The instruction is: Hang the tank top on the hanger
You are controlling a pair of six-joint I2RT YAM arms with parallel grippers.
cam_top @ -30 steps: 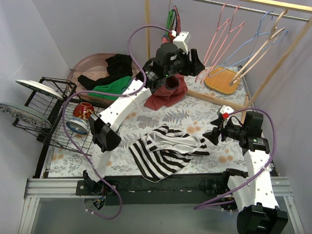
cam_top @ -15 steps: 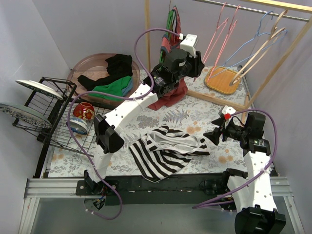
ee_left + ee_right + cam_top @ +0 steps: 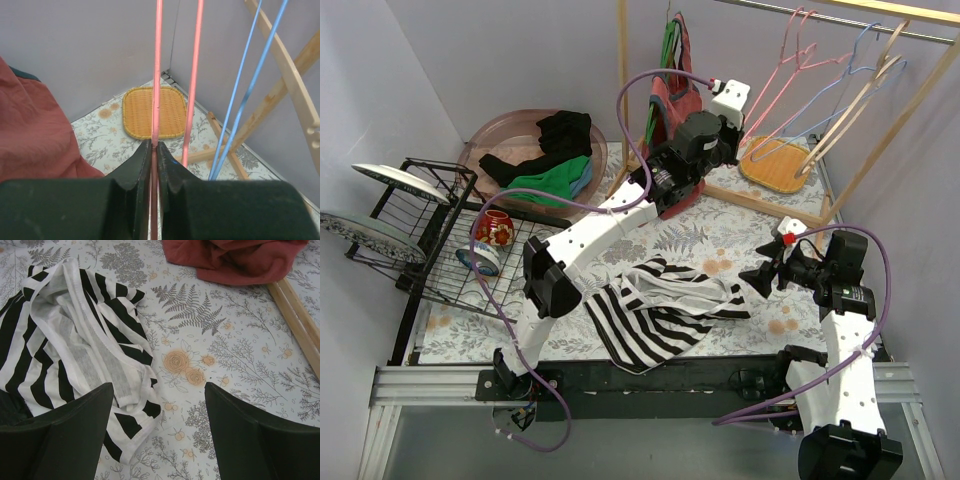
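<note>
— Floral tablecloth (image 3: pixel 720 235), near edge: what lies there?
— Striped tank top (image 3: pixel 660 305), crumpled; right gripper (image 3: pixel 761 276) hovers just beside it, jaws wide, empty.
— And farther back?
— Left gripper (image 3: pixel 154 146) pinches a rod of the pink hanger (image 3: pixel 157 75) below the rail (image 3: pixel 840 20). Lift until its hook clears, grip firm, steering off the blue hanger (image 3: pixel 245 90).

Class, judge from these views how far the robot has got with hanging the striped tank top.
Nothing finished. In hand: the left hand grips the pink hanger, hanging from the rail. Left: the striped tank top lies crumpled on the table below the open right hand, neither lifted nor threaded.
</note>
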